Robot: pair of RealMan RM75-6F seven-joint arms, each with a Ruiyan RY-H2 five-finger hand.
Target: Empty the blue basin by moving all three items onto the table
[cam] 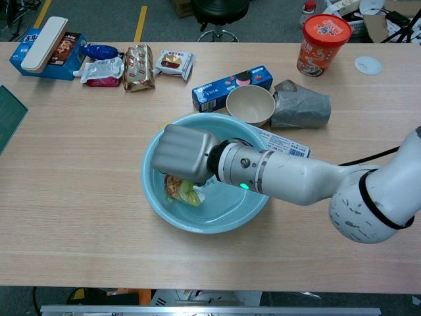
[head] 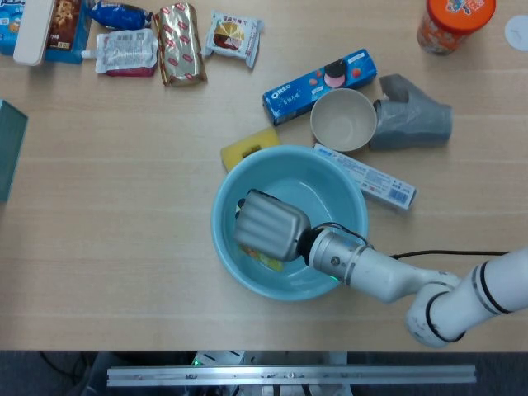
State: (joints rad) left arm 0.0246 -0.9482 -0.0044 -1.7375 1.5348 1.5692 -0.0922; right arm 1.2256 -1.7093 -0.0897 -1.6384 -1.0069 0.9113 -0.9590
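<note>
The blue basin (head: 338, 177) (cam: 150, 191) stands in the middle of the table. My right hand (head: 268, 225) (cam: 183, 153) reaches down into its left half, back of the hand up and fingers curled under. A colourful snack packet (cam: 177, 190) (head: 269, 261) is tucked against those fingers and tilted off the basin floor, and the hand appears to grip it. Most of the packet is hidden in the head view. A yellow sponge (head: 247, 147) and a toothpaste box (head: 367, 176) lie on the table against the basin's far rim. My left hand is in neither view.
A beige bowl (head: 344, 118), an Oreo box (head: 320, 85) and a grey crumpled bag (head: 412, 124) sit just behind the basin. An orange cup (head: 454, 21) stands at the back right, and several snack packs (head: 177, 41) at the back left. A green mat (head: 8, 148) is at the left edge.
</note>
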